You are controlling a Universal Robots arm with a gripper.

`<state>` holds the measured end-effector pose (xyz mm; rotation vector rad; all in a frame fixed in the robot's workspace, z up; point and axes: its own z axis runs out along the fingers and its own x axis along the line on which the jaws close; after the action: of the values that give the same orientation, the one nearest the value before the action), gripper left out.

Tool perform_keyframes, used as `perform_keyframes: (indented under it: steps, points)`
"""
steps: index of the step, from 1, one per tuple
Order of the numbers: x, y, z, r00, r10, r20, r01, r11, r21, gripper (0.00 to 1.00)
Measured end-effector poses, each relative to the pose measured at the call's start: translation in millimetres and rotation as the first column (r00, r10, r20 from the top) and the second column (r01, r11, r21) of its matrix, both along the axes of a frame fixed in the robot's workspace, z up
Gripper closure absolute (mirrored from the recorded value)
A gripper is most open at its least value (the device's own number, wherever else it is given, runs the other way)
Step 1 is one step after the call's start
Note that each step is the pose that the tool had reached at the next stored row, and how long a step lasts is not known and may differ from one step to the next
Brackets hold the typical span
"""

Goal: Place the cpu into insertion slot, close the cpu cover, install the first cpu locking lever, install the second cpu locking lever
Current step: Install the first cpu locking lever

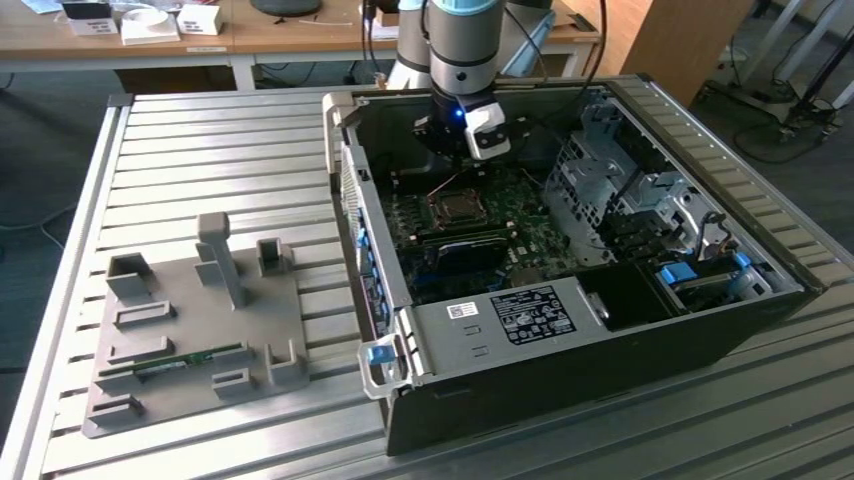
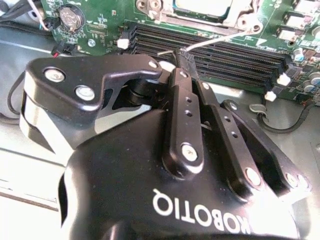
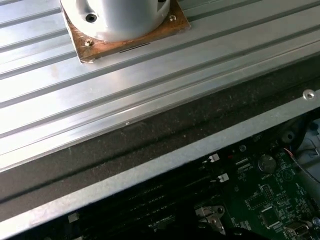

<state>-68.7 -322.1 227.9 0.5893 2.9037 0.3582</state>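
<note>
Inside the open computer case point(image 1: 350, 215), my gripper point(image 1: 457, 152) hangs over the back part of the green motherboard point(image 1: 534, 225). In the second wrist view my gripper point(image 2: 183, 56) is shut, its fingertips pinching the bent end of a thin silvery locking lever point(image 2: 220, 40). That lever runs up to the corner of the insertion slot point(image 2: 245, 22). The pale silver cpu point(image 2: 202, 5) lies in the slot. The cpu cover point(image 2: 195, 20) lies flat around it as a metal frame. In the exterior view the insertion slot point(image 1: 461, 207) sits just in front of the gripper.
Long black memory slots point(image 2: 215, 50) run beside the socket, and a coin battery point(image 2: 71, 17) sits near them. A white-labelled grey box point(image 1: 531, 315) and a drive cage point(image 1: 614, 180) fill the case's other side. A grey fixture tray point(image 1: 200, 330) stands on the ribbed aluminium table point(image 1: 214, 160).
</note>
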Motion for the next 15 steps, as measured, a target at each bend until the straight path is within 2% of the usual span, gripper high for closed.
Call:
perform_keyframes:
  steps: [10,15]
  points:
    - [-4.4,-0.4,-5.8,1.0000,0.000,0.0053,0.000,1.0000,0.0007,0.89]
    - [-4.5,-0.1,-10.1,1.0000,0.000,0.0059,0.000,1.0000,0.0006,0.89]
